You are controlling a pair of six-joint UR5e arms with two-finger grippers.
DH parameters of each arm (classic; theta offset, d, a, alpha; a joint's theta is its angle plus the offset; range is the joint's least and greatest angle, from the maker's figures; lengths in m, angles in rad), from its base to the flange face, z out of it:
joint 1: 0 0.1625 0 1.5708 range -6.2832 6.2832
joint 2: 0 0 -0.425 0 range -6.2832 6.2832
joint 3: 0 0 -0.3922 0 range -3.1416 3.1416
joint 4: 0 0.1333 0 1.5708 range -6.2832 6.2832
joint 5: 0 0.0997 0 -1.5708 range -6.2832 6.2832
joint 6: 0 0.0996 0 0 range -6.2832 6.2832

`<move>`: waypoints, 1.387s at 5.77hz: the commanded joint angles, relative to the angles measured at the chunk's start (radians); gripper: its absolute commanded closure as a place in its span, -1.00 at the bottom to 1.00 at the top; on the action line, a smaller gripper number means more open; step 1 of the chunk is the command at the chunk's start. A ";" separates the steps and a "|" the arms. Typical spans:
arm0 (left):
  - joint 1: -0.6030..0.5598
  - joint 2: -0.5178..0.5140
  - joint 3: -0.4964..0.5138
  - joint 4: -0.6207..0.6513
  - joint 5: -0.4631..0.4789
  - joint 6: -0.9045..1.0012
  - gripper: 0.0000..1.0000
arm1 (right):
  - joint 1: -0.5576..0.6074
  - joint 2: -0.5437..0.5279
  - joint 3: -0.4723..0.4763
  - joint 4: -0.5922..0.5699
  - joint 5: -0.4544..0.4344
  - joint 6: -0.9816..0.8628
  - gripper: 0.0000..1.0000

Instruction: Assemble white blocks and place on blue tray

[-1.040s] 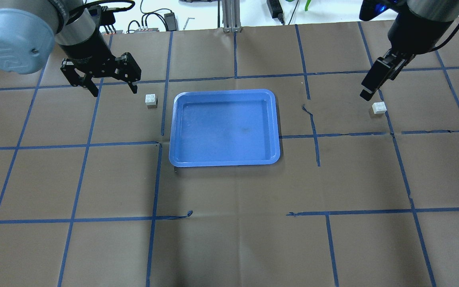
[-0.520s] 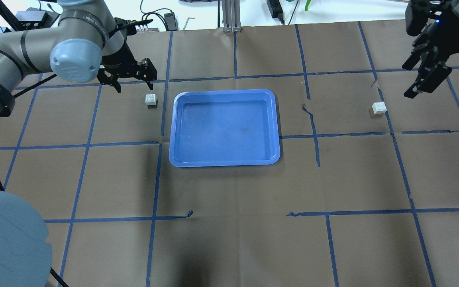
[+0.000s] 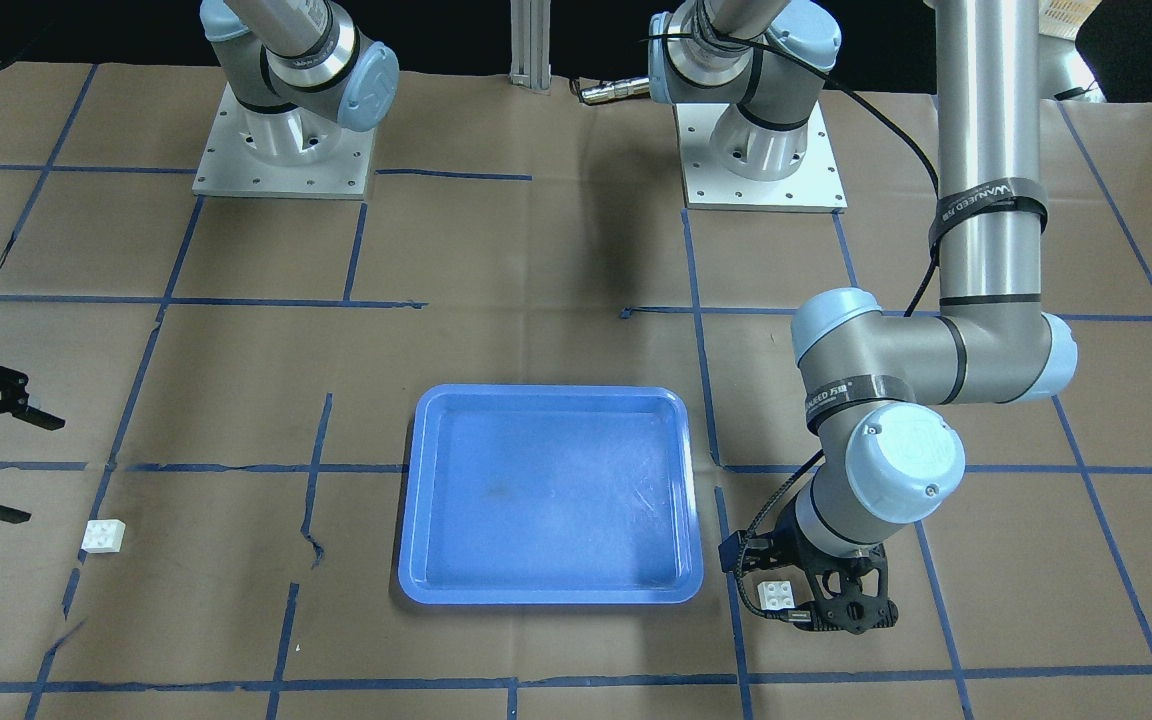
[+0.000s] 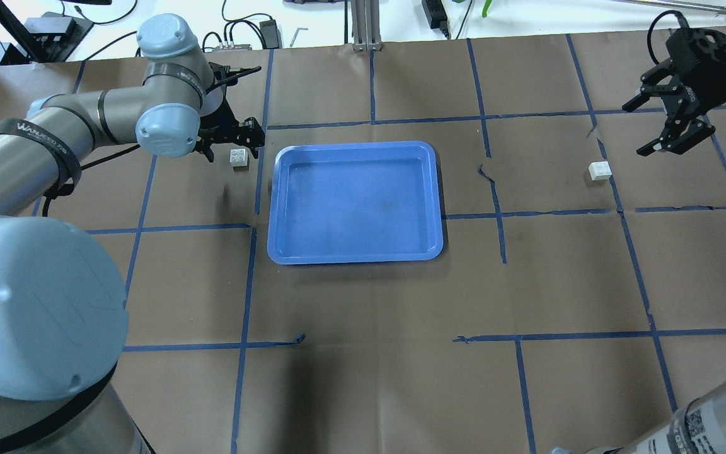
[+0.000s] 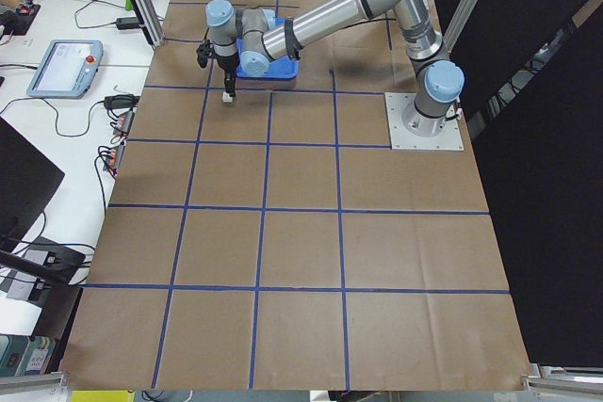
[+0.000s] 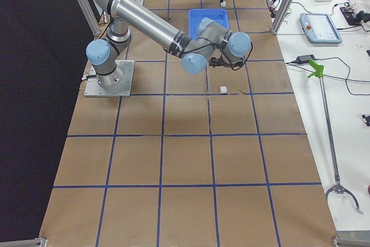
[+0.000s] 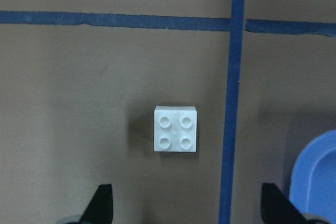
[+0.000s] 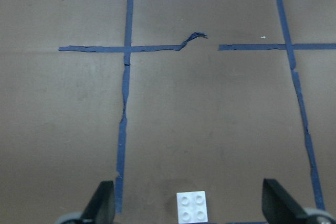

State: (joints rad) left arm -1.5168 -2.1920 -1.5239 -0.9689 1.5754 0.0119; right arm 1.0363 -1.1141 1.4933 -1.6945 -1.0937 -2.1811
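The tray sits centrally on the bench. One block lies just left of its far-left corner (apart from the rim); the other block lies well to the right.

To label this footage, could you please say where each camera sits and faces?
Front-facing: across the table, facing the robot; left arm at right, shallow rectangular blue plastic tray central.
Overhead: behind the robot, looking down; both arms enter.
Exterior left: table's end, left arm nearest.
Exterior right: opposite end, right arm nearest.
Left wrist: down on a small white plastic studded brick; fingers below.
Right wrist: likewise, another white brick.
Shared: wrist views both clip tray.
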 commanded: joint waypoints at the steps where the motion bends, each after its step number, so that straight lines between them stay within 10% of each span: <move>1: 0.001 -0.040 0.002 0.052 0.002 0.016 -0.98 | -0.051 0.158 -0.001 -0.108 0.090 -0.112 -0.99; 2: 0.001 -0.043 0.008 0.053 0.002 0.016 -0.79 | -0.062 0.172 0.005 -0.108 0.089 -0.117 -0.99; 5: 0.001 -0.044 0.011 0.055 0.002 0.019 0.82 | -0.062 0.206 0.028 -0.103 0.089 -0.177 -0.99; 8: -0.009 0.068 -0.022 0.033 0.067 0.219 1.00 | -0.061 0.207 0.039 -0.086 0.090 -0.177 -0.80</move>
State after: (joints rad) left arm -1.5159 -2.1734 -1.5307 -0.9215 1.6147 0.1477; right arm 0.9744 -0.9080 1.5313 -1.7842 -1.0043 -2.3575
